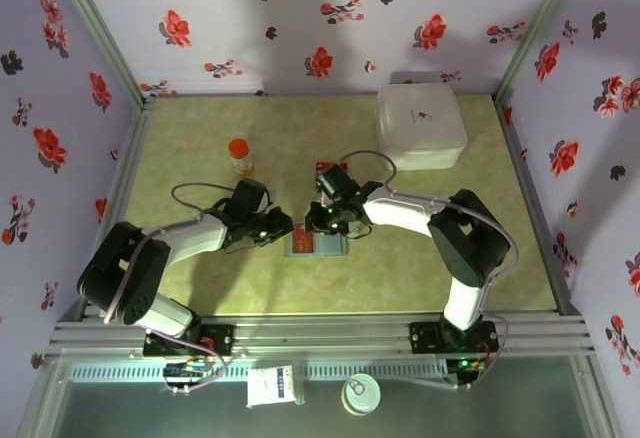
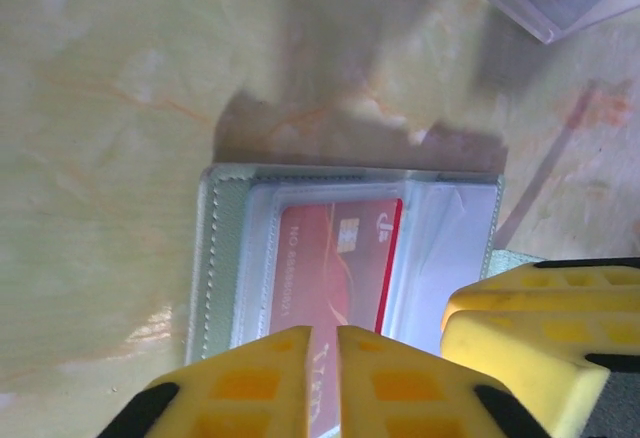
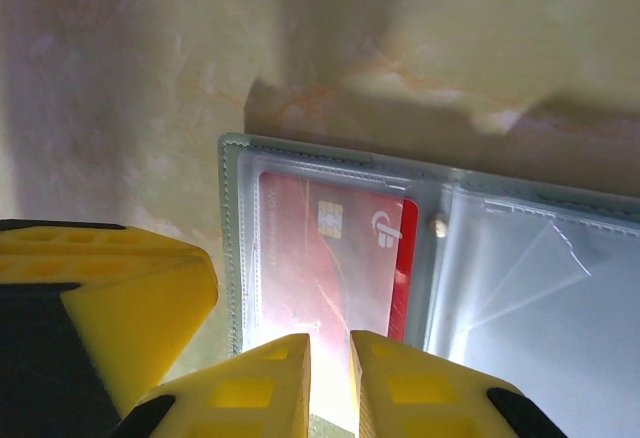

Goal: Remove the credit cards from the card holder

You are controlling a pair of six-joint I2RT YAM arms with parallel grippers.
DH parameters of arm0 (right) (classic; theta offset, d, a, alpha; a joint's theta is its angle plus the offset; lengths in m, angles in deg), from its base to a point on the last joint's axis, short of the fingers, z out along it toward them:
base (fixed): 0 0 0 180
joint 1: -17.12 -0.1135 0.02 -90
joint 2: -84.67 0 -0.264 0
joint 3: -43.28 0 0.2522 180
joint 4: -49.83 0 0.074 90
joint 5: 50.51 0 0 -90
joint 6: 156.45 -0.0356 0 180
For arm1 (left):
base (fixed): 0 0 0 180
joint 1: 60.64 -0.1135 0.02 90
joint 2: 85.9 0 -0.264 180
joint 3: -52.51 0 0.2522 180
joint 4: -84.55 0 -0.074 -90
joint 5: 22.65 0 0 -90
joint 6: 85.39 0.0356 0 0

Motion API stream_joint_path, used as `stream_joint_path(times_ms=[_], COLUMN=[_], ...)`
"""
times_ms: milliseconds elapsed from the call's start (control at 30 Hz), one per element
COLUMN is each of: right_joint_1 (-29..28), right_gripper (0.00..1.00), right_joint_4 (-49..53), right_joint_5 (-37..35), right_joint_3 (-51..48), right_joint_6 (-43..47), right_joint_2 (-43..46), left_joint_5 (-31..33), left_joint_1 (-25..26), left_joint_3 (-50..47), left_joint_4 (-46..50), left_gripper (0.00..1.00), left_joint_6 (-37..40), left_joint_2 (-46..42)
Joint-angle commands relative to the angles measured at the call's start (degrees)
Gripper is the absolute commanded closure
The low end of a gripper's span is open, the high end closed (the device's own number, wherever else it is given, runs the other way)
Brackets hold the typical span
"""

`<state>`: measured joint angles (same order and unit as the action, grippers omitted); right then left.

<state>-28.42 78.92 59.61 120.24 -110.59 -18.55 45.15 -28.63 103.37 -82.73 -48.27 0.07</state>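
Grey-green card holder [image 2: 213,258] open and flat, red credit card [image 2: 330,268] inside its clear pocket.

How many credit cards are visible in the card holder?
1: a red credit card in the card holder's clear sleeve; more may be hidden behind it.

A pale green, marbled worktop [image 1: 420,258] carries the open card holder [image 1: 318,245] at its centre, a red credit card [image 2: 335,268] in its clear sleeve. A white square box [image 1: 421,128] lies at 1 o'clock, an orange-capped bottle [image 1: 240,155] stands at 11 o'clock, and a small flat red-marked item [image 1: 322,167] lies at 12 o'clock, near the holder.
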Motion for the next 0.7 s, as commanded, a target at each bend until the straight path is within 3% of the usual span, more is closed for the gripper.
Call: stream_joint_path(times_ms=[0, 167, 667], right_joint_1=[-0.5, -0.7, -0.9], right_gripper=[0.82, 0.82, 0.8], right_joint_4=[1.7, 2.2, 2.7], right_joint_5=[0.7, 0.8, 0.5], right_joint_3=[2.2, 3.1, 3.2], right_joint_6=[-0.9, -0.9, -0.8], right_joint_2=[-1.8, -2.8, -4.5], left_joint_5=[-1.2, -2.1, -2.2], left_joint_1=[-0.8, -1.1, -2.2], left_joint_3=[-1.1, -1.7, -4.2], left_joint_4=[-0.6, -2.2, -3.0], left_gripper=[0.93, 1.0, 1.0], left_joint_6=[2.4, 2.6, 2.6], left_joint_2=[1.6, 3.3, 4.3])
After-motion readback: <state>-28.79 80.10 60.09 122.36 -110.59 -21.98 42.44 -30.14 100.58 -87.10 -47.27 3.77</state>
